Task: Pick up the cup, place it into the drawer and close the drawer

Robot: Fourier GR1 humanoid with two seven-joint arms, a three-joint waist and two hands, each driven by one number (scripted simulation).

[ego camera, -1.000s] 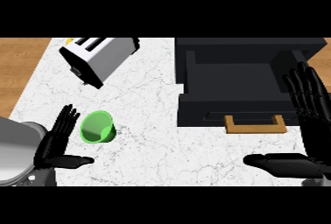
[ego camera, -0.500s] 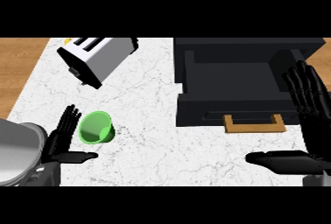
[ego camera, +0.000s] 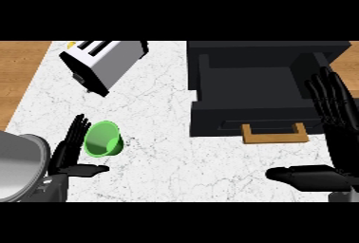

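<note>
A green cup point(ego camera: 104, 139) stands upright on the white marble counter point(ego camera: 161, 118), left of centre. My left hand point(ego camera: 70, 151) stands just left of it, open, fingers straight up along the cup's side and thumb stretched out below it. The black drawer point(ego camera: 256, 92) is pulled open at the upper right, with a wooden handle point(ego camera: 275, 134) on its front. My right hand point(ego camera: 338, 126) is open at the right edge, fingers up beside the drawer's right corner, thumb pointing left below the handle.
A white toaster point(ego camera: 102, 62) sits tilted at the upper left of the counter. Wooden floor point(ego camera: 20, 76) shows past the counter's left edge. My grey left forearm point(ego camera: 17, 166) fills the lower left corner.
My left hand has drifted slightly right, staying beside the cup. The right hand, cup and drawer have barely moved.
</note>
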